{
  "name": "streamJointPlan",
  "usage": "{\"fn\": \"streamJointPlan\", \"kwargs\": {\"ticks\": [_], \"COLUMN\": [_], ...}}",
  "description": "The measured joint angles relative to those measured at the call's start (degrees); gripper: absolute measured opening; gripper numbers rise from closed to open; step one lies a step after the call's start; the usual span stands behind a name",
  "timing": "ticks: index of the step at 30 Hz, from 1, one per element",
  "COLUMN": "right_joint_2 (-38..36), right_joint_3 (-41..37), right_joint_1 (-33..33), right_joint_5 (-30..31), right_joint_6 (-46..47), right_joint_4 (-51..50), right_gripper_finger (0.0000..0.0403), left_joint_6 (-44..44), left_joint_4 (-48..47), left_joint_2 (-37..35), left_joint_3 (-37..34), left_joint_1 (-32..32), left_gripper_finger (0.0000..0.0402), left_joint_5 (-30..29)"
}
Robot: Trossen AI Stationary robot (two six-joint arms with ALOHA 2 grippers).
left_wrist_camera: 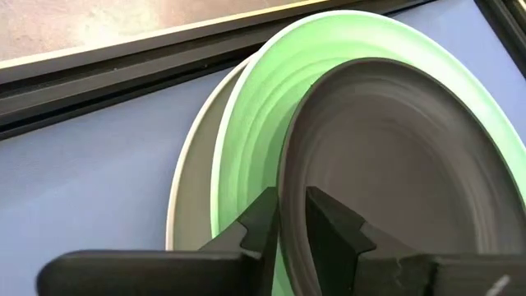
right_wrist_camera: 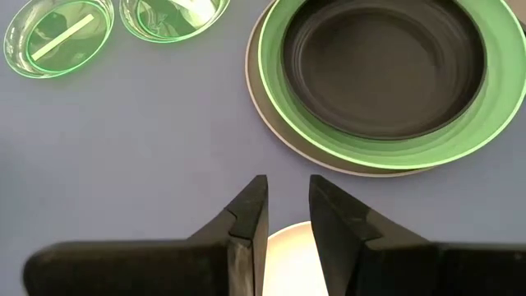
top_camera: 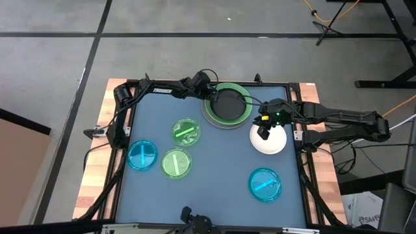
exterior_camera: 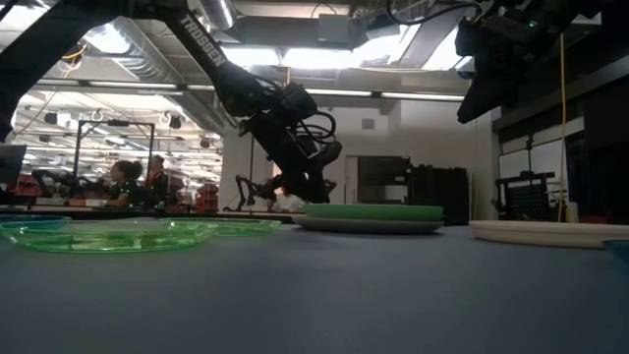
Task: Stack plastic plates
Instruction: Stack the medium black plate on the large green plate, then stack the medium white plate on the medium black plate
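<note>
The grey plate (right_wrist_camera: 261,99), the light green plate (right_wrist_camera: 493,99) and the black plate (right_wrist_camera: 382,57) lie nested in one stack (top_camera: 227,107) at the far middle of the table. My left gripper (left_wrist_camera: 293,218) is at the stack's far left rim (top_camera: 209,94), shut on the black plate. My right gripper (right_wrist_camera: 288,205) hangs above the white plate (top_camera: 270,140), fingers a narrow gap apart, touching nothing. The white plate rests flat on the table (exterior_camera: 550,233). Two translucent green plates (top_camera: 186,131) (top_camera: 176,163) and two translucent blue plates (top_camera: 142,156) (top_camera: 264,184) also lie flat. My left gripper pinches the black plate's rim (left_wrist_camera: 289,177) between its two fingers, one finger (left_wrist_camera: 263,222) outside over the green plate and the other (left_wrist_camera: 333,226) inside the black plate's hollow. The fingers slant down from the far left side. The black plate sits in the green plate.
The blue mat is framed by a dark rail (left_wrist_camera: 123,66) close behind the stack. Both green plates lie left of centre, one blue plate sits at the left edge and the other at the near right. Bare mat (top_camera: 221,169) lies between them.
</note>
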Motion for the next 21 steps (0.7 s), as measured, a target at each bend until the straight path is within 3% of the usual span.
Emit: {"fn": "streamJointPlan", "kwargs": {"ticks": [12, 21], "right_joint_2": [0.0, 0.0], "right_joint_3": [0.0, 0.0], "right_joint_1": [0.0, 0.0], "right_joint_5": [0.0, -0.1], "right_joint_6": [0.0, 0.0], "right_joint_4": [0.0, -0.1], "right_gripper_finger": [0.0079, 0.0079], "left_joint_6": [0.1, 4.1], "left_joint_4": [1.6, 1.5], "left_joint_2": [0.0, -0.8], "left_joint_3": [0.0, 0.0], "left_joint_1": [0.0, 0.1], "left_gripper_finger": [0.0059, 0.0059], "left_joint_5": [-0.9, 3.5]}}
